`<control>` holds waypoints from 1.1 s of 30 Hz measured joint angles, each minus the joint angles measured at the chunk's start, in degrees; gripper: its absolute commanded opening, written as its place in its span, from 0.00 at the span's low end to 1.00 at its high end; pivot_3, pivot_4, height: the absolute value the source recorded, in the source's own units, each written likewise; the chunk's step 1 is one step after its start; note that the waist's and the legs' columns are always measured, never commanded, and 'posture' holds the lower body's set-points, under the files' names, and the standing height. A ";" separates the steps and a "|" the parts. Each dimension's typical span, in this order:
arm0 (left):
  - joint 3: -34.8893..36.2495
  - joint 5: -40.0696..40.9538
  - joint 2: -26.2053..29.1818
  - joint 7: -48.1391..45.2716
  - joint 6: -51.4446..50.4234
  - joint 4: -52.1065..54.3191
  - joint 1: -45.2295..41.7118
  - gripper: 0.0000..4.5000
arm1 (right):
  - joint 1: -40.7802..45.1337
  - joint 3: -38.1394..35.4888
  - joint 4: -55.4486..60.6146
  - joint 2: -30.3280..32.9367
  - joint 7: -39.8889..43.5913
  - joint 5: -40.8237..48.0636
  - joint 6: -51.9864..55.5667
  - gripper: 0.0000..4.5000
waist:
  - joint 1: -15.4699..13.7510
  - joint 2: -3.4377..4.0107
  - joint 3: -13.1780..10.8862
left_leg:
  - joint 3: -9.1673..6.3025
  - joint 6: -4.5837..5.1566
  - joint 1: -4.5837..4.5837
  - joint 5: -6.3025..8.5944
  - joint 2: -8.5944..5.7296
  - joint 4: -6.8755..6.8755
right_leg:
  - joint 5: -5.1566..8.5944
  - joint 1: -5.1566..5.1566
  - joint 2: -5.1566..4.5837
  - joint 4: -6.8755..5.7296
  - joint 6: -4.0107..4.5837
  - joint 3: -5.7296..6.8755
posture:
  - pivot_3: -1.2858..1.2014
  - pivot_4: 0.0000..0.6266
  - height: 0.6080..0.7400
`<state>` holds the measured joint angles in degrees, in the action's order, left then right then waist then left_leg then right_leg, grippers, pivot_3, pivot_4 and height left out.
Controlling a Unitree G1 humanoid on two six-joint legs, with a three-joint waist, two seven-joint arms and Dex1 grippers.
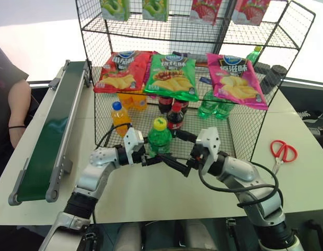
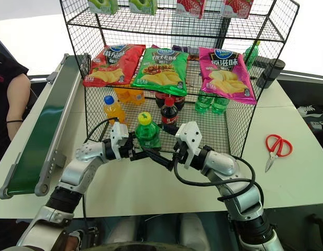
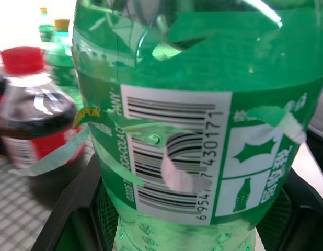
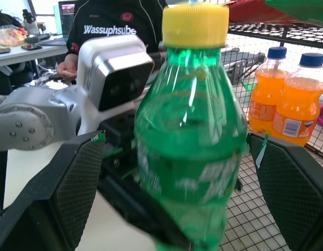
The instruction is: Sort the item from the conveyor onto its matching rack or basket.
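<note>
We see our left gripper [image 1: 147, 157] clamped on the lower body of the small translucent green plastic soda bottle with the yellow screw cap [image 1: 159, 137], holding it upright above the pale table [image 1: 151, 193], just in front of the large black wire-grid shelving cage [image 1: 245, 130]; the bottle's green label with its white barcode panel [image 3: 172, 157] faces the left wrist camera. Our right gripper [image 1: 177, 166] stands wide open, its two black meshed fingers [image 4: 78, 183] spread either side of the bottle without touching it.

Beyond the held bottle, inside the cage's bottom tier, a dark cola bottle with a red cap [image 1: 175, 117] stands nearest the grippers, and an orange-drink bottle with a blue cap [image 1: 118, 118] stands just to the left gripper's far side; further back we make out more orange bottles [image 1: 134, 99] and green bottles [image 1: 216, 107]; on the tier above lie three crisp bags, red [image 1: 122, 70], green [image 1: 173, 76] and pink [image 1: 237, 78]; the top tier carries green and pink cartons [image 1: 153, 9].

Well to the left of the left gripper runs the long narrow dark green belt with grey metal side rails [image 1: 49, 136], bare of items; a person's arm [image 1: 18, 112] shows beyond it; red-handled scissors [image 1: 281, 152] lie on the table well to the right of the right gripper.
</note>
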<state>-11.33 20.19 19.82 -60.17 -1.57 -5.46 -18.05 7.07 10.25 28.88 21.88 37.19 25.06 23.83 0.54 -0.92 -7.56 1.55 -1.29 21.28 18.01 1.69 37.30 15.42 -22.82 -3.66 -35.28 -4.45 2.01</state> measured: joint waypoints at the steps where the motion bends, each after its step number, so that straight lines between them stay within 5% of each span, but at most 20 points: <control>1: -0.36 -0.29 -0.33 -0.35 0.26 -0.24 -0.23 0.62 | 0.01 0.01 0.15 -0.03 -0.28 0.04 0.26 1.00 | -0.02 0.00 0.00 | -0.02 0.00 0.00 0.00 0.02 0.03 | 0.00 0.01 0.03 -0.02 0.00 0.00 | 0.52 0.24 1.00; 12: -0.94 -1.12 -2.77 -1.56 2.00 -0.69 -1.42 0.62 | 0.14 -0.52 0.11 -0.12 -0.91 1.48 2.15 1.00 | -0.05 0.00 0.00 | -0.06 0.00 -0.02 0.00 0.05 0.06 | 0.00 0.04 0.09 -0.05 0.00 0.00 | 0.52 0.24 1.00; 16: -1.10 -1.54 -3.00 -1.45 2.00 -0.65 -1.41 0.62 | 0.14 -1.46 -0.72 -0.07 -0.57 2.49 2.14 0.70 | -0.06 0.00 0.00 | -0.06 0.00 -0.02 0.00 0.05 0.07 | 0.00 0.05 0.09 -0.04 0.00 0.00 | 0.52 0.24 1.00; 19: -1.17 -1.69 -3.01 -1.28 1.93 -0.64 -1.41 0.62 | 0.14 -1.57 -0.99 -0.07 -0.33 2.67 2.13 0.67 | -0.06 0.00 0.00 | -0.07 0.00 -0.02 0.00 0.05 0.07 | 0.00 0.05 0.10 -0.05 0.00 0.00 | 0.52 0.24 1.00; 23: -1.12 -0.85 -3.37 -0.97 0.50 -0.04 -1.42 0.99 | 0.12 -1.44 -1.50 -0.08 -0.32 2.16 1.94 0.67 | -0.08 0.00 0.00 | -0.07 0.00 -0.02 0.00 0.05 0.08 | 0.00 0.05 0.10 -0.05 0.00 0.00 | 0.52 0.24 1.00; 33: -0.16 -1.65 -0.34 0.34 -0.13 0.91 -0.75 0.99 | -0.60 -4.49 -4.04 -0.21 -3.07 -2.24 -3.00 0.67 | -0.04 0.00 0.00 | -0.07 0.00 -0.03 0.00 0.06 0.09 | 0.00 0.06 0.13 -0.07 0.00 0.00 | 0.52 0.24 1.00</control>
<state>-11.49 18.54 19.48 -59.83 -1.70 -4.55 -18.80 6.47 5.77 24.84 21.68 34.12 22.82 20.83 0.51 -0.92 -7.56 1.48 -1.28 21.25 18.01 1.74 37.38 15.42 -22.76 -3.54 -35.35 -4.45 2.00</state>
